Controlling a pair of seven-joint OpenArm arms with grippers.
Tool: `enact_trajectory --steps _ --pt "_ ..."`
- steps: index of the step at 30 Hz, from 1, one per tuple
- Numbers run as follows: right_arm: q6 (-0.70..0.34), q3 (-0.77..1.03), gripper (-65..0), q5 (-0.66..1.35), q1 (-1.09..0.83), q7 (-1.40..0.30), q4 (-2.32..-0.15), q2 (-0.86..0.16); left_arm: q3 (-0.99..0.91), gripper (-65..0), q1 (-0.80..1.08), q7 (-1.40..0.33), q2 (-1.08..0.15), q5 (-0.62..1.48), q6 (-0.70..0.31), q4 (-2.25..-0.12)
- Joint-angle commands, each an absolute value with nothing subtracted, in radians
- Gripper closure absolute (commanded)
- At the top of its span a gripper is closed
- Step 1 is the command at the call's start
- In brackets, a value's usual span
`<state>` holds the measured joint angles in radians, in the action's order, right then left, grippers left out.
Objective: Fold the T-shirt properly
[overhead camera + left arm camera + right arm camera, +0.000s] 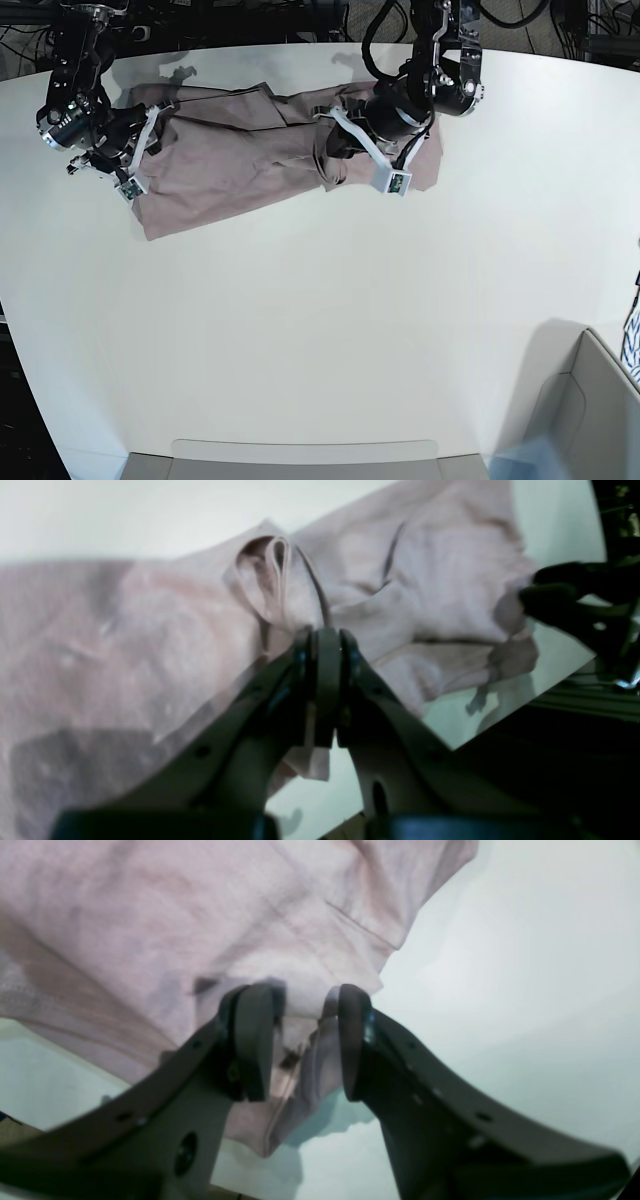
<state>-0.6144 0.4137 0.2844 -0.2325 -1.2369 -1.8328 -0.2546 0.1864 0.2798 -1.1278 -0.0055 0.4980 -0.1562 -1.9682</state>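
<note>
The left gripper [325, 645] pinched a fold of the T-shirt [230, 150]; the right gripper [305, 1040] had its jaws spread around a hem.

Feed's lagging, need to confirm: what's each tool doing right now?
Left tool: shut on the T-shirt, pinching a fold.
Right tool: open, shirt fabric between the pads, not clamped.

Bright, even overhead light washes the white table [330, 330] almost to glare, shadows stay short and soft, and both wrist views are blurred up close, dim at the dark edges.
</note>
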Motion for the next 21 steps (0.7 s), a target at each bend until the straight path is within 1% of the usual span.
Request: enact_trajectory --steps 1,3,4,5,9,12,14,19,21 --pt "-0.624 0.418 -22.5 0.286 -0.222 -1.228 -1.851 -0.268 0.189 -4.6 0.275 -1.119 -0.002 0.516 -0.159 -1.992" --pt "-0.624 0.418 -22.5 0.286 -0.222 -1.228 -1.851 -0.268 0.189 -13.7 0.278 -1.119 -0.004 0.518 -0.159 -1.997" --pt "-0.624 0.418 -22.5 0.286 -0.22 -1.228 -1.851 -0.268 0.189 -16.0 0.278 -1.119 -0.004 0.518 -0.159 -1.998" --pt "-0.624 0.418 -22.5 0.286 -0.219 -1.228 -1.851 -0.268 0.191 -16.3 0.278 -1.119 -0.005 0.518 -0.159 -2.003" --pt "-0.624 0.421 -22.5 0.286 -0.214 -1.228 -1.853 -0.268 0.226 -12.5 0.277 -1.119 -0.008 0.518 -0.163 -2.031" --pt "-0.625 0.423 -22.4 0.291 -0.205 -1.225 -1.857 -0.268 0.219 -9.7 0.275 -1.109 -0.01 0.518 -0.165 -2.032" --pt "-0.625 0.455 -22.4 0.335 -0.196 -1.207 -1.857 -0.269 0.219 -8.8 0.275 -1.109 -0.01 0.518 -0.165 -2.032" --pt "-0.627 0.648 -22.4 0.667 -0.194 -1.187 -1.79 -0.282 0.206 -8.3 0.277 -1.109 -0.01 0.518 -0.166 -2.029" --pt "-0.627 0.676 -22.4 0.754 -0.197 -1.187 -1.707 -0.323 0.206 -8.3 0.278 -1.109 -0.019 0.518 -0.166 -2.029"
